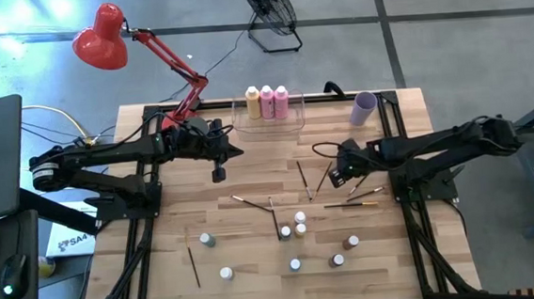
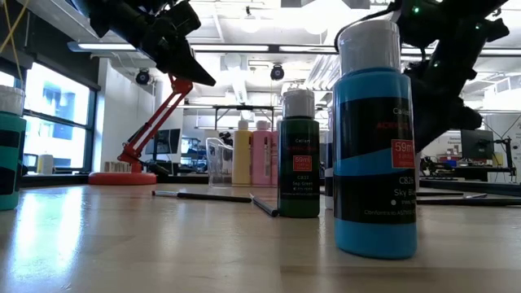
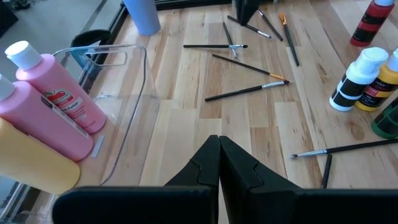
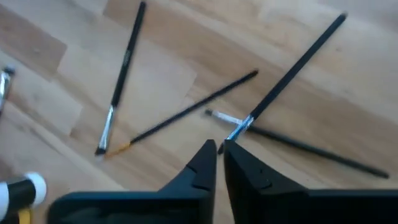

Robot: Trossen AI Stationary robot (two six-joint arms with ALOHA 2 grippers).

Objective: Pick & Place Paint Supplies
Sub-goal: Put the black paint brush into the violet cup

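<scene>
Three tall bottles, one yellow and two pink (image 1: 266,100), stand in a clear bin (image 1: 243,125) at the table's far edge. Small white-capped bottles (image 1: 292,227) stand scattered on the near half; a blue one (image 2: 376,138) and a green one (image 2: 298,155) fill the low view. Thin paintbrushes (image 1: 302,180) lie flat around the middle. My right gripper (image 4: 220,147) is shut, tilted down over two crossed brushes (image 4: 292,62), its tips just short of a metal ferrule (image 4: 239,126). My left gripper (image 3: 219,140) is shut and hangs in the air just in front of the bin.
A lilac cup (image 1: 364,108) stands at the far right of the table. A red desk lamp (image 1: 101,37) stands at the far left corner. Black frame rails (image 1: 140,243) run along both sides. Bare wood lies at the near left around a lone brush (image 1: 192,266).
</scene>
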